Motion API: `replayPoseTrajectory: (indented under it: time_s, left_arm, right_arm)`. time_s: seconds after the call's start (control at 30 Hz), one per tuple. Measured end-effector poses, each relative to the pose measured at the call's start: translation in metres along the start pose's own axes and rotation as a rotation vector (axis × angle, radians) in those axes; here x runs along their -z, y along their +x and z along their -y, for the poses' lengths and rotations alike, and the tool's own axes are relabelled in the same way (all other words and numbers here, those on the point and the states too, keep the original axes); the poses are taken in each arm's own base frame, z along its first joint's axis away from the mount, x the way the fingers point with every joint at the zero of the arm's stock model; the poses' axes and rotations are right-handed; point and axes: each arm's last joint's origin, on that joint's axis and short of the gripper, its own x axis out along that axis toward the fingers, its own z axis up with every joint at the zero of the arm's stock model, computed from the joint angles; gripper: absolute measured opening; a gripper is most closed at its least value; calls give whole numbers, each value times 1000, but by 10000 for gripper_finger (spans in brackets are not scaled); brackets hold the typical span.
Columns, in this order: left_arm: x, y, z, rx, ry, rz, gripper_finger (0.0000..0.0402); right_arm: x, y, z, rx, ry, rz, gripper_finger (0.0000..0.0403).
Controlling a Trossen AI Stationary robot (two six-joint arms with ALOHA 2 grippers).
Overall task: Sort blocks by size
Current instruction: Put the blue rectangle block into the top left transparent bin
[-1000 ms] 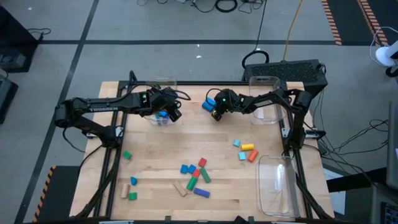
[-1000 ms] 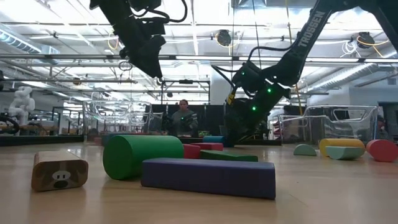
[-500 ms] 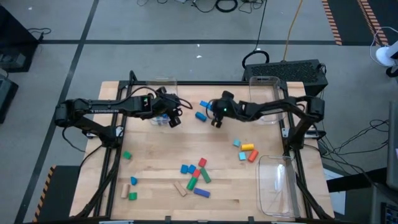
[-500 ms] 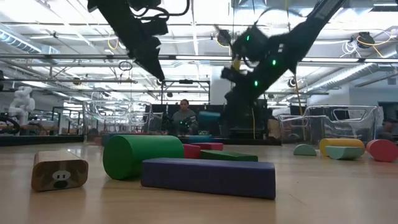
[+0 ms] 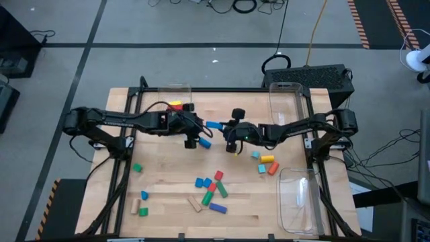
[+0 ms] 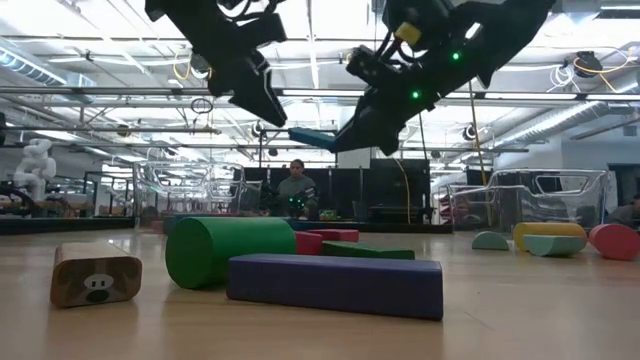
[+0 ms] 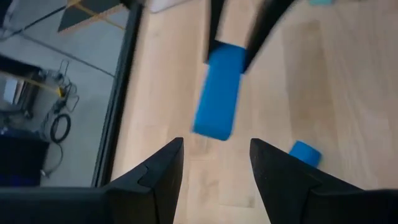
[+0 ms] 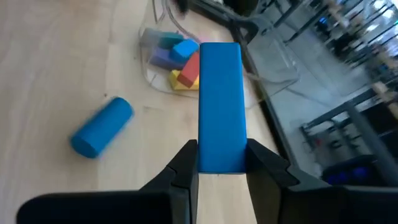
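High view showed that within the last second the right gripper (image 5: 224, 128) had risen from the table top at the back middle, between the two far bins, fingers clamped on a blue bar (image 5: 213, 125) held clear of the wood. The left gripper (image 5: 195, 134) had come inward to face it, fingers apart and empty, the bar's free end just beyond them. A blue cylinder (image 5: 205, 142) lay on the table below. This looked like a handover toward the left bin (image 5: 176, 88); other blocks (image 5: 210, 189) waited near the front.
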Motion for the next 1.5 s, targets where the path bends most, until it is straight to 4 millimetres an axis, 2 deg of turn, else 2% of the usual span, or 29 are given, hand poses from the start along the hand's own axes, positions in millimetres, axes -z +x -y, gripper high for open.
replayPoseTrajectory:
  time_s: [0.2,0.47,0.7,0.87,1.0,1.13,1.23,1.33,1.5]
  left_arm:
    - [-4,14,11,3,52,7,187]
    - [-9,13,15,-3,65,46,182]
    - [-8,13,16,5,71,38,115]
    - [-9,12,16,11,66,43,88]
    - [-9,11,17,8,67,42,68]
    - [-10,11,19,10,75,42,26]
    - [-10,10,19,0,76,41,4]
    - [-9,6,20,-52,36,15,10]
    - [-4,-19,24,-23,-80,-86,25]
  right_arm:
    - [-4,-4,-8,-18,-36,21,80]
    - [-6,-5,-9,-18,-37,33,80]
    - [-8,-5,-8,-19,-40,58,80]
    - [-10,-7,-11,-20,-50,70,79]
    - [-14,-8,-12,-14,-18,101,121]
    - [-19,-9,-9,6,13,137,159]
    - [-18,-9,-9,7,12,137,143]
    - [-17,-8,-8,7,13,125,101]
    - [-11,-6,-8,-9,48,73,48]
